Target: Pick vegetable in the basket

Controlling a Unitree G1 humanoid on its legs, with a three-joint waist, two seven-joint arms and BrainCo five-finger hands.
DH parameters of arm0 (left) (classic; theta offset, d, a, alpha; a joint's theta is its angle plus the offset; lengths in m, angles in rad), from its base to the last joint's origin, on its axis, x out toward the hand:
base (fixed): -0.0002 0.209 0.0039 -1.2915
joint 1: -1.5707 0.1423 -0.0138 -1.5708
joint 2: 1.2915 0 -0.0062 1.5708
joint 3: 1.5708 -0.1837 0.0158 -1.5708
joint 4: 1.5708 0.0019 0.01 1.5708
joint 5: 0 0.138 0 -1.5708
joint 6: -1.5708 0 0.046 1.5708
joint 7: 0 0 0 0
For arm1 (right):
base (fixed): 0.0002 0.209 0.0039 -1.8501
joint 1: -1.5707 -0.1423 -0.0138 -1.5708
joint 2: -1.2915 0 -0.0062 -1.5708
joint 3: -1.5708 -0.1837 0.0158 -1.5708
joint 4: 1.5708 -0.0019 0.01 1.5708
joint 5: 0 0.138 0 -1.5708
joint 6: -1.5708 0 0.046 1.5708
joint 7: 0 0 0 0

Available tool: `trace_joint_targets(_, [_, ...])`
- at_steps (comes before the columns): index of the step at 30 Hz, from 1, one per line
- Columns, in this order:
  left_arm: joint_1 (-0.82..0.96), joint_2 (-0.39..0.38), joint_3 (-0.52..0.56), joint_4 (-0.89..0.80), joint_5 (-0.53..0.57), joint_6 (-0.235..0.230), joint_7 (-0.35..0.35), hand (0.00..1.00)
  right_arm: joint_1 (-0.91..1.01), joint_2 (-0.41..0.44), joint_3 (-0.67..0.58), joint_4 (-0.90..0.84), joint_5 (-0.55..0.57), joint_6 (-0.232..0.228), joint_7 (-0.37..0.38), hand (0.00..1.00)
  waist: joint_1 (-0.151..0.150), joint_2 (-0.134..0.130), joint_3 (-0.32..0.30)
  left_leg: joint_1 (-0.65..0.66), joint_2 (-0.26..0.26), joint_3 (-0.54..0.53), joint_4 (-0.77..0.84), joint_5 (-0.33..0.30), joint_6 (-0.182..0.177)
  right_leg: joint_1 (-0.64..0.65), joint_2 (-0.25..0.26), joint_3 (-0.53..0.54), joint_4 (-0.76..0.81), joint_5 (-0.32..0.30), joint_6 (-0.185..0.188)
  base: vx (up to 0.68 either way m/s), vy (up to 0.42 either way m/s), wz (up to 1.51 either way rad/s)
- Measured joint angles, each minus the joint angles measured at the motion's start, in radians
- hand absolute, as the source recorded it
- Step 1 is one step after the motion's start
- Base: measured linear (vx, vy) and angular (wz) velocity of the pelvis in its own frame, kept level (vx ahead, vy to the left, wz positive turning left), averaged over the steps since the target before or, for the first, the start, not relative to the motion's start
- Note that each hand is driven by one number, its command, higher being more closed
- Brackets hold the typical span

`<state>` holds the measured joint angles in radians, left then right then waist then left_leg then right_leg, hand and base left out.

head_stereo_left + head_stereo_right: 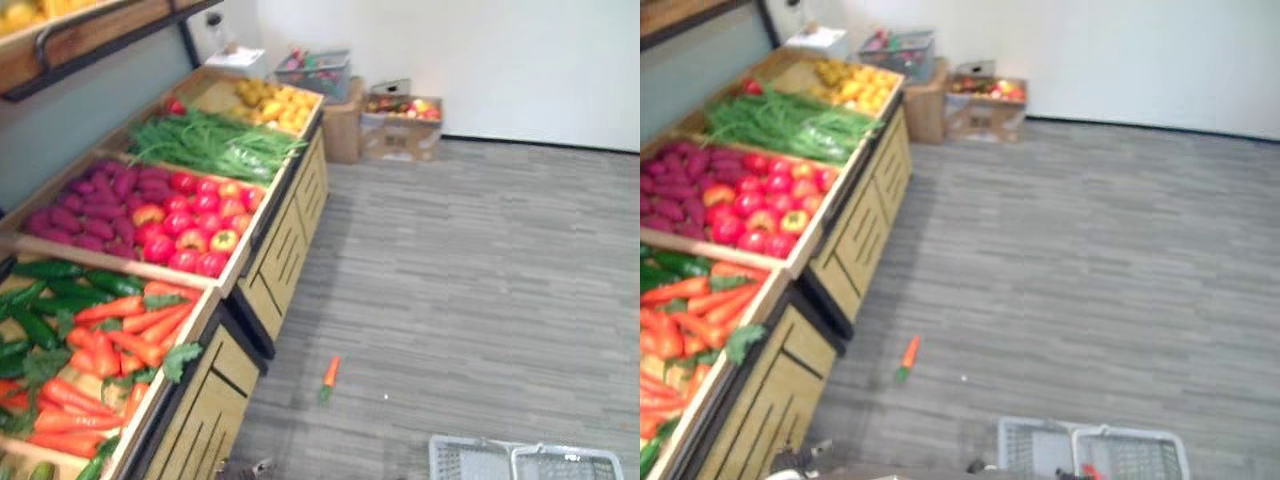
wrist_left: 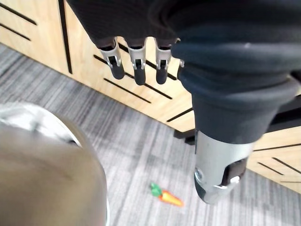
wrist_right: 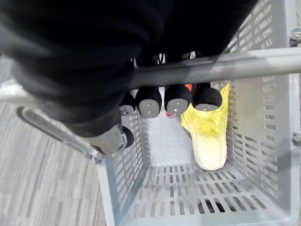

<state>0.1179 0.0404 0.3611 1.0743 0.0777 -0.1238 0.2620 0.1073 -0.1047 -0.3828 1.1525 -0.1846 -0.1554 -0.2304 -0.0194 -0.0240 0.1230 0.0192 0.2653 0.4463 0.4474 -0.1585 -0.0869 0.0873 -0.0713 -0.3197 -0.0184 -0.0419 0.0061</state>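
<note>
Several open crates of produce fill a long wooden stand (image 1: 285, 245) along the robot's left, with loose carrots (image 1: 120, 335) heaped in the nearest one. Below and to the right, a grey slotted basket (image 3: 263, 122) hangs over the grey floor (image 1: 480, 280). The right hand (image 3: 176, 104) has its fingers curled round the basket's metal handle (image 3: 235, 62), and a pale yellow leafy vegetable (image 3: 209, 136) already lies inside. The left hand (image 2: 136, 68) hangs by the stand's front, fingers relaxed, slightly apart and holding nothing. One small carrot (image 1: 330, 372) lies alone on the floor between stand and basket, well apart from both hands, and looks like the piece to collect. It probably is light, stiff and smooth, so it may roll or slip. I would pinch across the thick orange middle, not the green top or thin tip.
</note>
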Motion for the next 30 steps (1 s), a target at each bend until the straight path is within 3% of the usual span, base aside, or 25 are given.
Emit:
trace_joint_targets(2, [0.012,-0.002,-0.011,0.000,0.002,-0.009,0.001,0.00,-0.003,-0.009,0.001,-0.003,0.000,-0.017,0.001,1.00,0.002,0.009,0.004,-0.019,-0.104,-0.211,-0.127,-0.024,-0.009,-0.013,-0.003,0.069,-0.014,-0.005,0.005,-0.08,0.081,-1.06])
trace_joint_targets(6, [0.010,-0.010,-0.034,0.002,0.015,-0.021,-0.003,0.00,0.027,-0.020,0.003,-0.019,0.012,-0.023,0.001,1.00,0.006,0.051,0.024,-0.052,-0.121,-0.346,-0.281,0.003,-0.017,-0.017,0.033,0.111,-0.034,0.016,0.038,-0.01,0.162,-0.59])
trace_joint_targets(7, [0.010,-0.012,-0.038,0.003,0.015,-0.021,-0.003,0.00,0.033,-0.019,0.002,-0.019,0.025,-0.022,0.001,1.00,0.014,0.058,0.019,-0.055,-0.130,-0.339,-0.272,-0.001,-0.012,-0.013,0.031,0.131,-0.052,0.026,0.052,0.12,0.194,-0.50])
trace_joint_targets(8, [0.014,-0.004,-0.040,0.007,0.016,-0.021,-0.003,0.00,0.041,-0.004,0.001,-0.018,0.036,-0.021,0.003,1.00,0.016,0.045,0.017,-0.060,-0.147,-0.317,-0.274,-0.014,0.000,-0.014,0.012,0.146,-0.066,0.039,0.072,0.14,0.195,-0.40])
trace_joint_targets(10, [0.005,0.004,-0.038,0.022,0.015,-0.020,-0.003,0.00,0.045,0.014,-0.004,-0.008,0.039,-0.013,0.009,1.00,0.018,0.025,0.021,-0.035,-0.185,-0.304,-0.310,-0.019,0.009,-0.017,-0.023,0.161,-0.063,0.045,0.082,0.18,0.219,-0.14])
trace_joint_targets(12, [0.006,0.000,-0.039,0.024,0.015,-0.020,-0.003,0.00,0.042,0.014,-0.004,-0.005,0.039,-0.004,0.012,1.00,0.021,0.028,0.020,-0.022,-0.196,-0.288,-0.320,-0.020,0.014,-0.029,-0.035,0.170,-0.050,0.042,0.091,0.20,0.154,-0.20])
trace_joint_targets(15, [0.003,0.002,-0.042,0.035,0.017,-0.019,-0.004,0.00,0.037,0.011,-0.005,-0.006,0.037,0.002,0.020,1.00,0.021,0.036,0.014,0.001,-0.218,-0.258,-0.319,-0.034,0.044,-0.068,-0.064,0.205,0.047,-0.021,0.117,0.26,0.158,-0.31])
trace_joint_targets(17, [-0.007,0.007,-0.062,0.042,0.029,-0.019,-0.004,0.00,0.022,0.006,-0.007,-0.011,0.036,-0.002,0.021,1.00,0.026,0.028,0.017,0.032,-0.231,-0.231,-0.318,-0.040,0.053,-0.149,-0.084,0.225,0.245,-0.085,0.124,0.20,0.102,-0.37])
trace_joint_targets(18, [-0.007,0.016,-0.085,0.041,0.052,-0.020,-0.005,0.00,0.007,0.005,-0.013,-0.018,0.036,-0.002,0.021,1.00,0.027,0.021,0.022,0.056,-0.233,-0.224,-0.310,-0.041,0.054,-0.229,-0.096,0.227,0.435,-0.095,0.119,0.20,0.100,-0.39])
trace_joint_targets(19, [-0.006,0.032,-0.095,0.039,0.058,-0.020,-0.006,0.00,0.000,0.007,-0.013,-0.020,0.036,-0.003,0.021,1.00,0.026,0.015,0.025,0.069,-0.236,-0.218,-0.299,-0.044,0.059,-0.261,-0.107,0.227,0.525,-0.092,0.116,0.23,0.102,-0.25])
trace_joint_targets(20, [-0.006,0.046,-0.130,0.040,0.063,-0.019,-0.009,0.00,-0.006,0.015,-0.012,-0.024,0.036,-0.003,0.021,1.00,0.020,-0.004,0.037,0.104,-0.240,-0.213,-0.277,-0.065,0.077,-0.303,-0.127,0.229,0.679,-0.065,0.119,0.20,0.071,-0.06])
trace_joint_targets(23, [-0.005,0.067,-0.141,0.038,0.093,-0.019,-0.014,0.00,0.001,0.027,-0.010,-0.041,0.036,-0.003,0.020,1.00,0.018,-0.013,0.043,0.167,-0.227,-0.224,-0.266,-0.102,0.096,-0.365,-0.154,0.210,0.889,0.084,0.125,0.21,0.050,0.07])
trace_joint_targets(24, [-0.006,0.065,-0.139,0.034,0.095,-0.018,-0.015,0.00,0.000,0.026,-0.012,-0.049,0.037,-0.004,0.020,1.00,0.007,-0.004,0.049,0.187,-0.214,-0.257,-0.265,-0.102,0.096,-0.419,-0.160,0.204,0.976,0.194,0.137,0.23,-0.006,0.34])
trace_joint_targets(26, [-0.017,0.058,-0.126,0.030,0.095,-0.017,-0.016,0.00,0.006,0.038,-0.016,-0.063,0.037,-0.004,0.022,1.00,-0.005,-0.011,0.057,0.203,-0.199,-0.302,-0.256,-0.102,0.097,-0.493,-0.149,0.211,1.090,0.047,0.120,0.25,-0.062,0.42])
trace_joint_targets(28, [-0.030,0.043,-0.084,0.029,0.095,-0.017,-0.019,0.00,0.018,0.056,-0.045,-0.090,0.038,-0.003,0.022,1.00,-0.006,-0.010,0.067,0.220,-0.188,-0.324,-0.245,-0.102,0.097,-0.525,-0.116,0.223,1.070,-0.025,0.114,0.27,-0.137,0.43])
trace_joint_targets(30, [-0.033,0.027,-0.046,0.021,0.096,-0.017,-0.019,0.00,0.036,0.064,-0.050,-0.100,0.050,0.000,0.022,1.00,-0.004,-0.005,0.071,0.241,-0.182,-0.327,-0.243,-0.102,0.094,-0.516,-0.098,0.220,0.893,-0.047,0.096,0.33,-0.181,0.49])
